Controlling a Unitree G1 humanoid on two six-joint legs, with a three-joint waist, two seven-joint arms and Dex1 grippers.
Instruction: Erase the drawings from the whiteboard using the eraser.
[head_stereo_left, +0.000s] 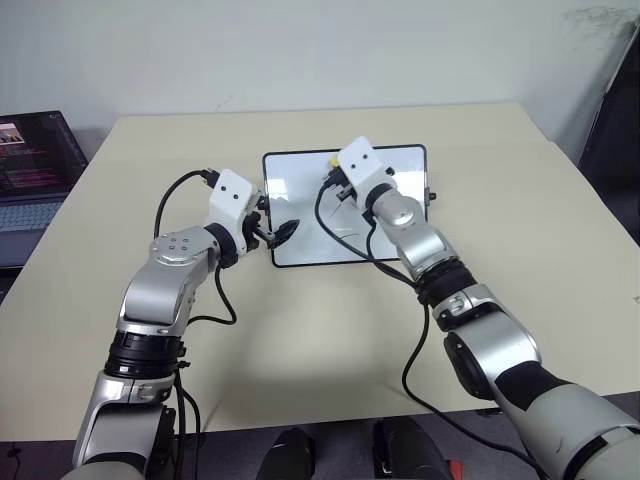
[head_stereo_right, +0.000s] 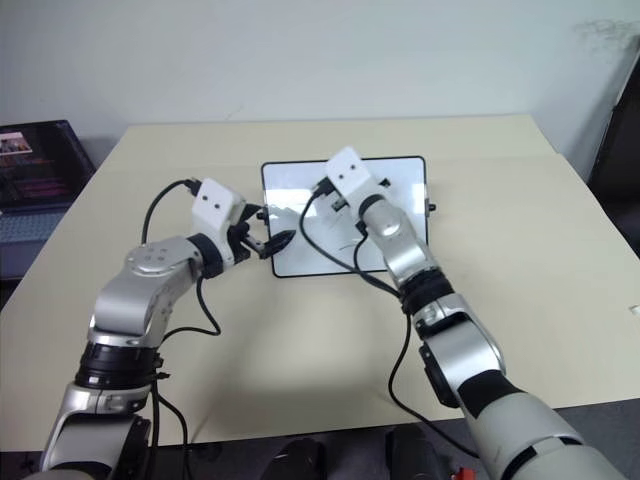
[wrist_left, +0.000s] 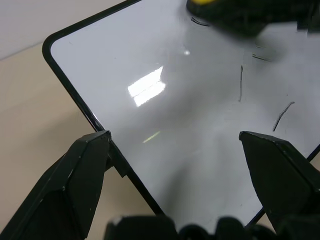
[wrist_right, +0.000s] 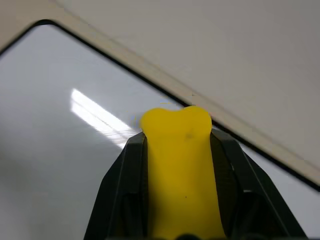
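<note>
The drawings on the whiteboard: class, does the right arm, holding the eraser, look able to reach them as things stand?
Probably yes. The right gripper is shut on the eraser over the whiteboard, and the drawings lie bare. The left gripper hovers open at the board's edge, not holding it.

I'm looking at a pale beige table (head_stereo_left: 330, 350) taking up most of the frame. The whiteboard (head_stereo_left: 300, 195) stands tilted up on it, upper centre, black-framed, glossy. At the far left edge I can see an open laptop (head_stereo_left: 35, 190), apparently off the tabletop.
</note>
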